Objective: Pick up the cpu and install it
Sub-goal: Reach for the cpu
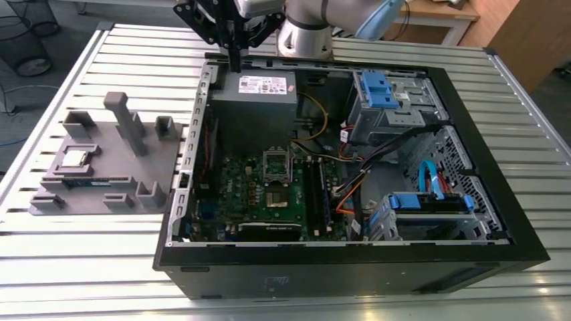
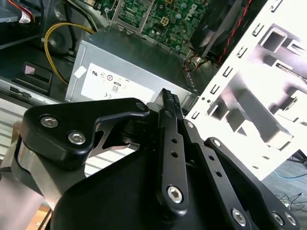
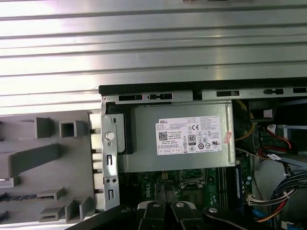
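1. At the ext. view's far left, the grey tray [image 1: 107,170] sat on the slatted metal desk [image 1: 80,267], just beside the open PC case [image 1: 357,267].
2. The cpu [image 1: 74,158] lay flat in a square recess toward the tray's left side, silver top up. Nothing touched it, and it was well apart from my pincer.
3. Just in front of the cpu, nearer the camera, a long green memory stick [image 1: 89,181] lay in its own slot on the same tray.
4. A tall grey post [image 1: 125,124] stood up from the tray's middle, w/ shorter blocks around it.
5. Further right, my pincer [image 1: 237,65] hung over the case's rear edge, tip pointing down, right above the grey power supply [image 1: 254,90].
6. It was closed and empty. In the second wrist view the black fingers [image 2: 168,103] sat pressed together w/ nothing between them.
7. In the first wrist view the power supply lay below me, label side up, w/ the tray off to one side beyond the case wall.
8. Past the supply, toward the camera, the green motherboard [image 1: 214,194] covered the case floor.
9. Mid-board sat the silver socket frame [image 1: 277,162], w/ the square socket [image 1: 278,196] just in front of it. I couldn't tell whether the frame stood up or lay flat.
10. Right of the board, orange and black cables [image 1: 352,184] ran across the case.
11. At the ext. view's right, a blue-fronted drive cage [image 1: 379,93] sat at the rear, and a blue-tabbed drive bay [image 1: 428,200] sat near the front.
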Robot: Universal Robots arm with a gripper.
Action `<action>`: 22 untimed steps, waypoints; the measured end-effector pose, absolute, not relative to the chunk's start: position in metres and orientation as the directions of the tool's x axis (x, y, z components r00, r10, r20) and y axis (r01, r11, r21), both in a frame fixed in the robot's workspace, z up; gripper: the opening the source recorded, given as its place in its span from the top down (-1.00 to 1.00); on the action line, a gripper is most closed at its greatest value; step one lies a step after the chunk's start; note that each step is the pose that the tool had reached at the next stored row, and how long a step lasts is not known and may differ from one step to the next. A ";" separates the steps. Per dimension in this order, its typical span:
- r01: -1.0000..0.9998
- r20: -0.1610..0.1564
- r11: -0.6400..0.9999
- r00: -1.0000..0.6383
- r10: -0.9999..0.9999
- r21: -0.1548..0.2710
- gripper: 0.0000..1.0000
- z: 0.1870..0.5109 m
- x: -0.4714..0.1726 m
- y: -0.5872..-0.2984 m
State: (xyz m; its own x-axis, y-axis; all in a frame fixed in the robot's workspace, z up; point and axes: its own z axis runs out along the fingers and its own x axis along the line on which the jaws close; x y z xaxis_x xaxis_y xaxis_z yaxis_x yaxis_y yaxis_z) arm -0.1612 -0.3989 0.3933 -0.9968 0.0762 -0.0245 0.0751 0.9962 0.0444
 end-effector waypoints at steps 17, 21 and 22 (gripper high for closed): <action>0.075 -0.024 0.996 -0.997 0.076 0.044 0.79 0.393 -0.182 -0.399; 0.075 -0.024 0.996 -0.997 0.076 0.044 0.79 0.393 -0.182 -0.399; 0.075 -0.024 0.996 -0.997 0.076 0.044 0.79 0.393 -0.182 -0.399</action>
State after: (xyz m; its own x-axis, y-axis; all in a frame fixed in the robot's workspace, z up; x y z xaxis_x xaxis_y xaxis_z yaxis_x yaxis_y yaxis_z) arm -0.1824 -0.3989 0.3933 -0.9968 0.0762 -0.0245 0.0751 0.9962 0.0443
